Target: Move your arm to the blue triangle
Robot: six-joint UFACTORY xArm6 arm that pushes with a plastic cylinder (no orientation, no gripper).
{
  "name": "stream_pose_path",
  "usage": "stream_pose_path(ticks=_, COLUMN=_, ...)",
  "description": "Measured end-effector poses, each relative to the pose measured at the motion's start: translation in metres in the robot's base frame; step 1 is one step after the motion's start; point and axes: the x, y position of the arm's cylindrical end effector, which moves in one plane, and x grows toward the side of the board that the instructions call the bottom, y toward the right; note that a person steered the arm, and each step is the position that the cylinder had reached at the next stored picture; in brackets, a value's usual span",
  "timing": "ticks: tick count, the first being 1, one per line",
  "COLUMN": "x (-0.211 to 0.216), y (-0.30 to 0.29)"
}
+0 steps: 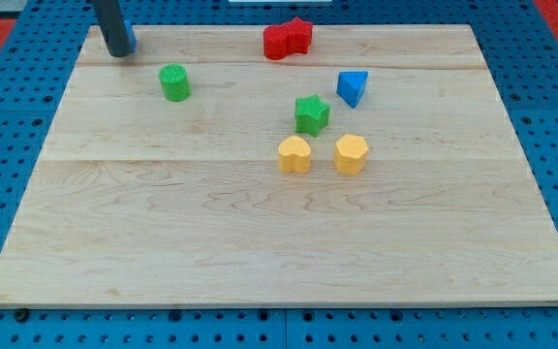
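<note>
Wooden board: my tip, holding nothing, sits at its top-left corner, far left of the blue triangle.

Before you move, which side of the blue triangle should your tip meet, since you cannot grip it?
No grip, only contact. My tip stands at the view's top left, far from the blue triangle. I would likely come from the view's left to its left face, passing above the green star.
</note>
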Motion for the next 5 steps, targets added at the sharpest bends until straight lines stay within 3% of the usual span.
stream_pose_path(ticks=3, x=-0.006, y=-0.002)
stream_pose_path(ticks=5, x=0.051, y=0.148)
